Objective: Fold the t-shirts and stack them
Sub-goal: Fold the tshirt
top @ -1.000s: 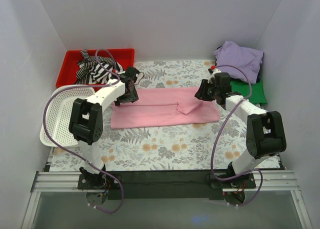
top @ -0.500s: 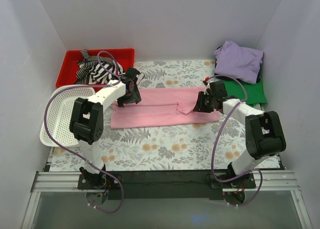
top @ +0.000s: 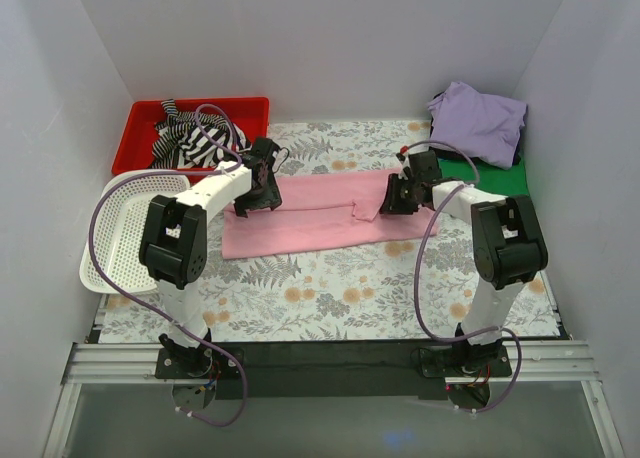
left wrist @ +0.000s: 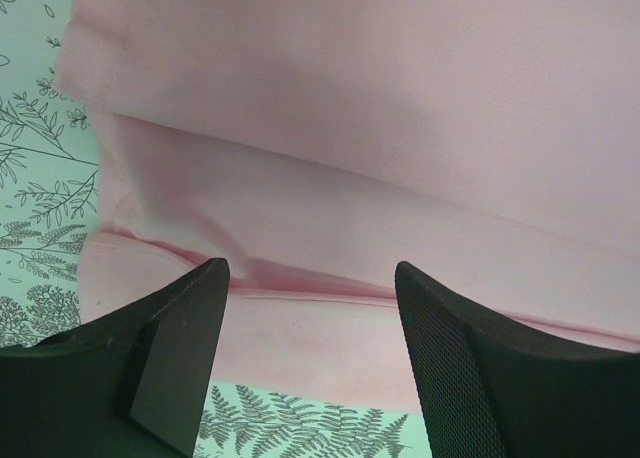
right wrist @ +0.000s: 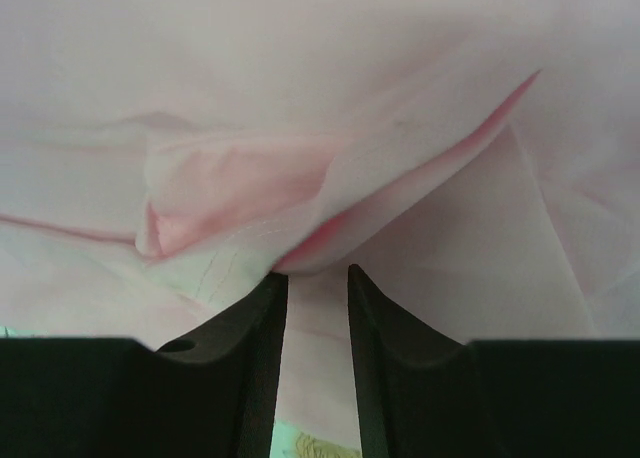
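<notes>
The light pink t-shirt [top: 320,218] lies as a long folded band across the middle of the floral table. My left gripper [top: 258,193] hovers open over its left end; in the left wrist view the jaws [left wrist: 312,268] stand wide apart above the shirt's [left wrist: 350,98] layered hem, holding nothing. My right gripper [top: 390,196] is at the shirt's right part. In the right wrist view its jaws [right wrist: 317,270] are nearly closed, at a raised fold of the pink cloth [right wrist: 300,78]. The lavender t-shirt [top: 480,123] lies crumpled on the green one [top: 500,178] at the back right.
A red bin [top: 140,128] with striped black-and-white cloth [top: 190,138] stands at the back left. A white perforated basket [top: 125,238] sits at the left edge. White walls close in the table on three sides.
My right gripper has moved left and down onto the shirt's right part and is at a fold, not closed on it. My left gripper has shifted only slightly over the left end.
</notes>
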Robot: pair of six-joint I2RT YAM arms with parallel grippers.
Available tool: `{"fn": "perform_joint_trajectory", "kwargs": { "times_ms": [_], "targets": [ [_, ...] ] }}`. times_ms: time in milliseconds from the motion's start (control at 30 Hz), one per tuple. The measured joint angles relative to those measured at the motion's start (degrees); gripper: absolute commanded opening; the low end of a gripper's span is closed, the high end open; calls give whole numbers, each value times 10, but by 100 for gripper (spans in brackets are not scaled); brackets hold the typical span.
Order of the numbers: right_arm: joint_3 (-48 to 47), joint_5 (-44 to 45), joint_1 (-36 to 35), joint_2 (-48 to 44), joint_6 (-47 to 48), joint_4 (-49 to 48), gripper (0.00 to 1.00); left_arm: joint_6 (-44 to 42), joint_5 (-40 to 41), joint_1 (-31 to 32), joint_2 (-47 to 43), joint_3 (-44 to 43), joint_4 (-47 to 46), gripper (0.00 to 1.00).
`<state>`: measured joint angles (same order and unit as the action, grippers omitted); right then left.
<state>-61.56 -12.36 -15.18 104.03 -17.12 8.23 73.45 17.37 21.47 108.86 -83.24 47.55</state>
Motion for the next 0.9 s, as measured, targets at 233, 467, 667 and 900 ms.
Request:
{"fn": "perform_joint_trajectory", "kwargs": {
  "times_ms": [233,467,667,900],
  "targets": [
    [-84,0,-3,40,8,-7,38,0,8,0,0,3,2,66],
    [-156,-11,-7,84,8,-6,39,0,8,0,3,3,2,66],
    [-225,-20,-12,147,8,-1,39,0,11,0,6,3,3,66],
    [-180,17,-17,56,25,21,43,0,15,0,6,18,3,66]
  ]
}}
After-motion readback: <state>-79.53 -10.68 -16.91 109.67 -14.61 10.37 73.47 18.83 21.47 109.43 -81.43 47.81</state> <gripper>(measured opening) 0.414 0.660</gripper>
